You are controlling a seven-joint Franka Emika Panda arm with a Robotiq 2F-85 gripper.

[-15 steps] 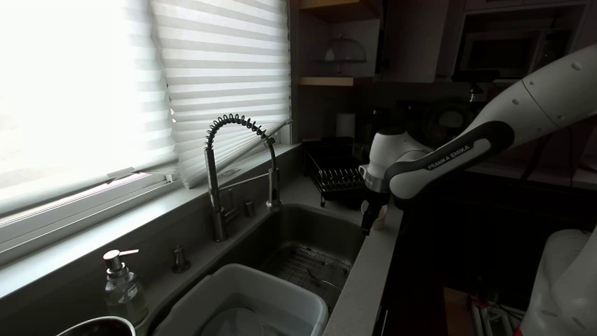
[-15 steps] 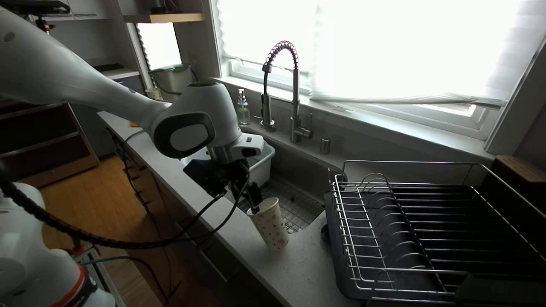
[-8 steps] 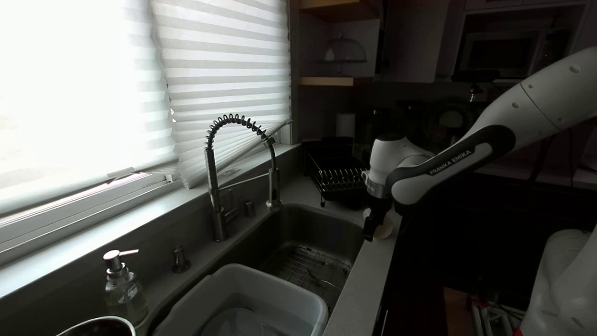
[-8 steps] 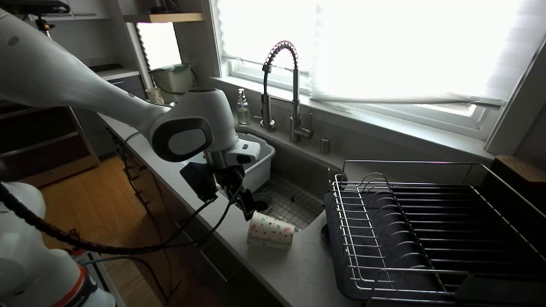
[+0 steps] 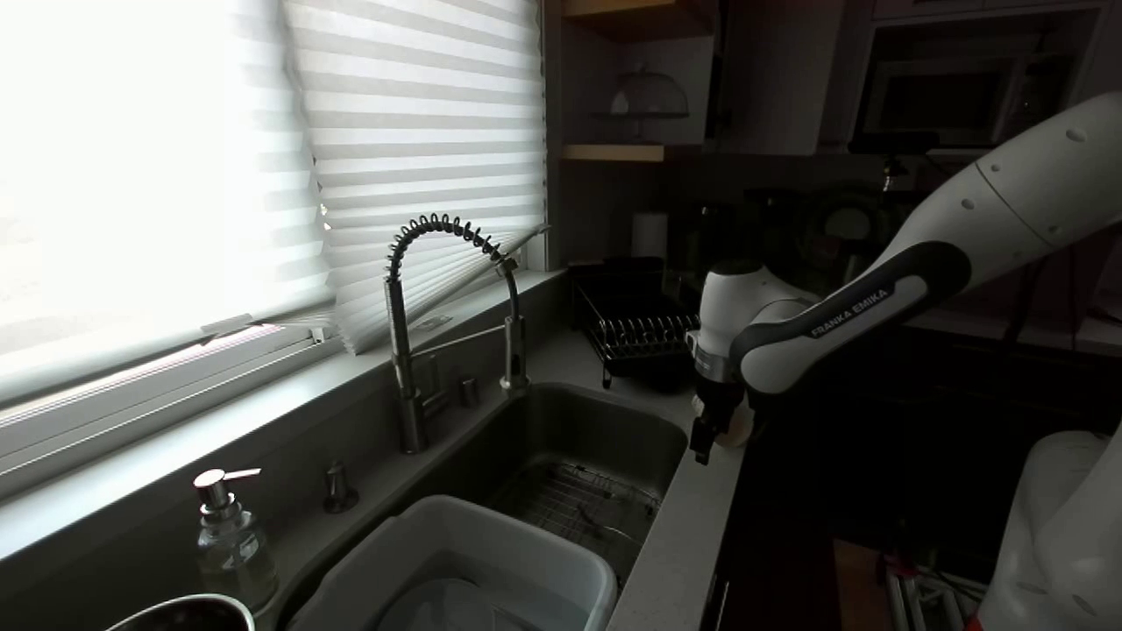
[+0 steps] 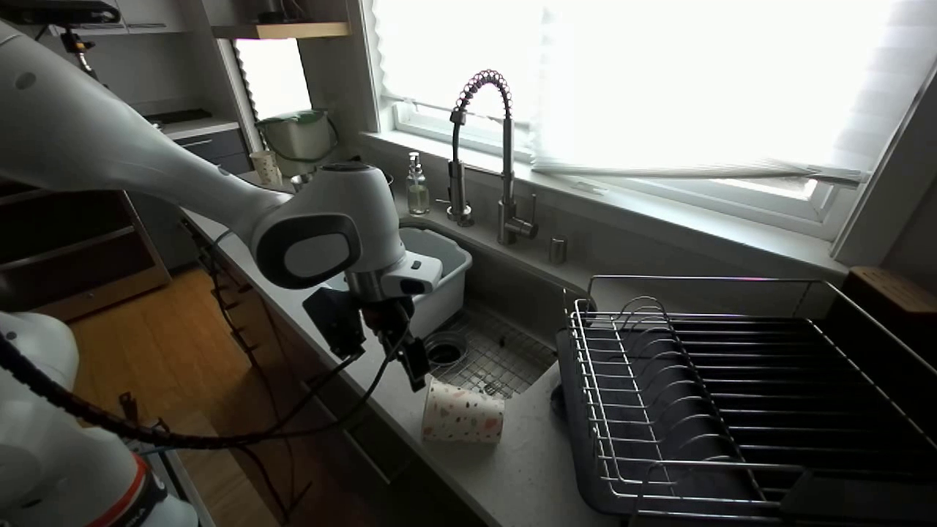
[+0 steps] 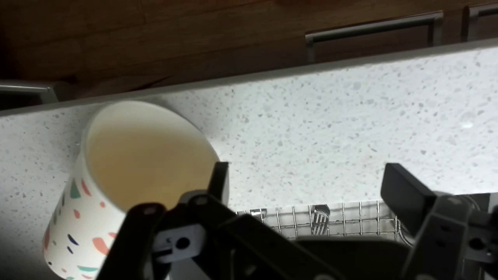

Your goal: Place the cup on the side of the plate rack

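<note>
The pale cup point(image 6: 463, 415) with coloured flecks lies on its side on the counter, its mouth facing my gripper point(image 6: 417, 372). In the wrist view the cup point(image 7: 81, 229) is at the left, close to the counter's front edge. My gripper point(image 7: 307, 186) is open, with nothing between its fingers. Its left finger overlaps the cup's rim there; whether they touch I cannot tell. In an exterior view the cup point(image 5: 739, 427) is partly hidden behind the gripper point(image 5: 703, 445). The dark wire plate rack point(image 6: 607, 410) stands beyond the cup's base; it also shows dimly in an exterior view point(image 5: 644, 337).
The sink point(image 6: 505, 359) with a wire grid lies beside the counter strip, and a fork point(image 7: 320, 219) shows in it. A grey tub point(image 6: 446, 293) sits in the sink. A coiled faucet point(image 6: 506, 176) and soap bottle point(image 6: 417, 192) stand behind. Another cup point(image 6: 266, 168) stands far back.
The cup has gone from tilted at the gripper to lying on its side, and has rolled slightly toward the counter's front edge. The gripper has moved down and away from the rack.
</note>
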